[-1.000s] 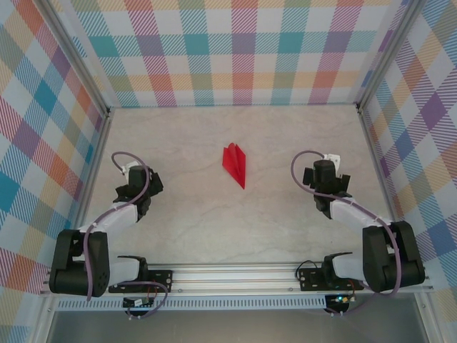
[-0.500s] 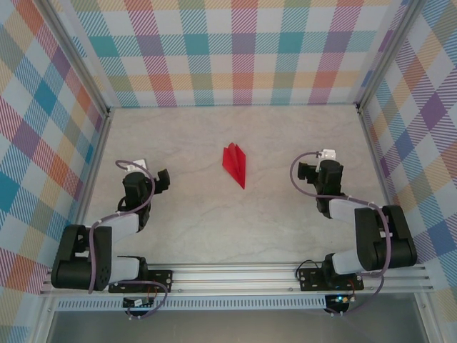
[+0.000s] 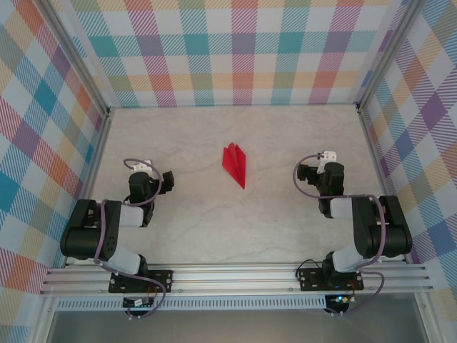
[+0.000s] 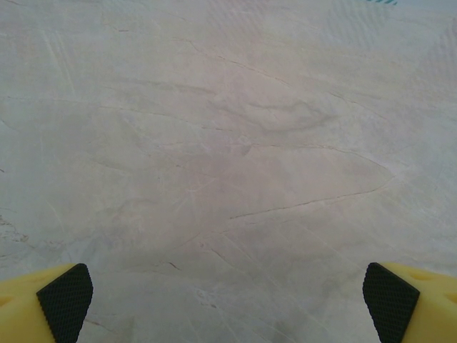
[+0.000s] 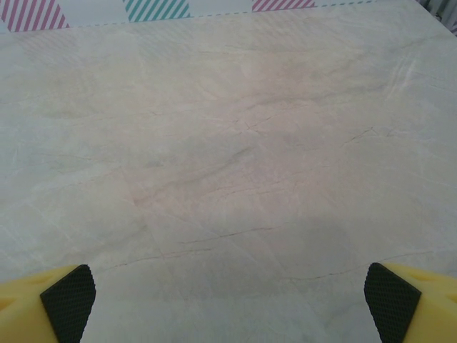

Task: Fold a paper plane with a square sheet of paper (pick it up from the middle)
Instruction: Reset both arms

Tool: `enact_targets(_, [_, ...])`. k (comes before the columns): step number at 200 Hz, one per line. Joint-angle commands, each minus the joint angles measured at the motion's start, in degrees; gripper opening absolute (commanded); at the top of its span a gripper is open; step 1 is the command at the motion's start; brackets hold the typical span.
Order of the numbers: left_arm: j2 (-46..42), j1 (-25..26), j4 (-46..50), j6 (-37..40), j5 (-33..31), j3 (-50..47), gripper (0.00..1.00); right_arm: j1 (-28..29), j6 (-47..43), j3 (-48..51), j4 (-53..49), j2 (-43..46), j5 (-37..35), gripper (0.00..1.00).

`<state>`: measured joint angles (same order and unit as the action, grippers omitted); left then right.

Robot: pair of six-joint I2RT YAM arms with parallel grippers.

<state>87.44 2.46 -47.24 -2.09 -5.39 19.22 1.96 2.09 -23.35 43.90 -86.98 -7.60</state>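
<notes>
Seen from above, a small red paper plane [image 3: 235,165] lay flat on the pale marbled table [image 3: 214,229], about midway between two robot arms and touching neither. Its long axis ran from far to near, leaning a little to the right, with the broad tail at the far end and the sharp nose at the near end (judging by the narrow dart shape, the folding looked finished or nearly so). The left tool [image 3: 167,179] sat well to the left of the plane and slightly nearer, its jaws spread wide and holding nothing. In its wrist view the black pads [image 4: 66,300] stood at opposite edges with bare table between them. The right tool [image 3: 303,171] sat well to the right, likewise spread wide and empty. Both tools lay about equally far from the plane, so either arm would likely have to reach inward, across that long axis, to take it by the middle.
</notes>
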Motion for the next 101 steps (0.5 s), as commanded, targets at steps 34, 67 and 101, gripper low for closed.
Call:
enact_targets(34, [2.1, -0.9, -2.8, 0.8, 0.9, 2.9, 1.0, -0.2, -0.5, 0.3, 3.6, -0.5, 2.2, 1.0])
enact_targets(67, [2.2, 0.6, -1.8, 1.4, -2.4, 3.4, 1.0, -0.2, -0.5, 0.2, 3.6, -0.6, 2.2, 1.0])
enact_targets(101, [2.2, 1.3, 1.2, 4.4, 2.5, 5.0, 1.0, -0.2, -0.5, 0.2, 3.7, -0.6, 2.2, 1.0])
